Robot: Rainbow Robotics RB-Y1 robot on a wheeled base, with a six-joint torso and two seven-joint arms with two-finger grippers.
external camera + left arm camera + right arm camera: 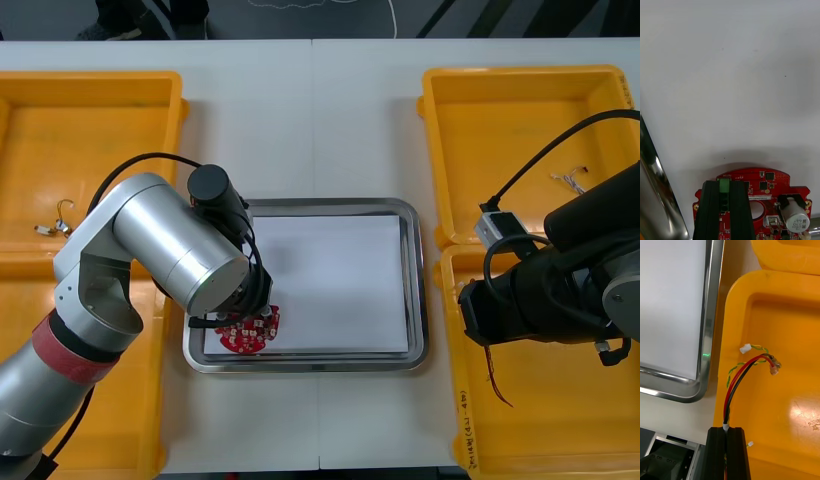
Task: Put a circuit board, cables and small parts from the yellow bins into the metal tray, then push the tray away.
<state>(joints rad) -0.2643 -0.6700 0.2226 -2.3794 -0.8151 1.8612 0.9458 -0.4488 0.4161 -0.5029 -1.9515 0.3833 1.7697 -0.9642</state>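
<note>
The left claw point(725, 186) is pinching the round red circuit board point(767, 179) by a green block at its edge. Its two black fingers point(711, 210) are standing close together with only that block between them. The board is carrying a silver cylinder, several small black chips and a round hole near its middle. In the front view it is sitting at the near left corner of the metal tray point(421, 290), over the white inside and just beside the rim. I cannot tell whether it is touching the white surface.

The right claw point(727, 427) is clamping a red and black cable point(738, 377), its fingers squeezed onto the wires. The cable is rising from the fingertips and curving round to a small plug at its end. A yellow-green twisted cable point(735, 366) with a white plug is running close alongside it. Both are hanging over the near right bin point(790, 408), just beside the tray's right rim.

Farther out, the far right bin point(450, 130) is holding a thin small metal part point(572, 181). The far left bin point(100, 130) is holding a hooked small metal part point(58, 222). The near left bin point(135, 430) is lying under the left arm. The light bench point(300, 120) is carrying the tray between the bins.
</note>
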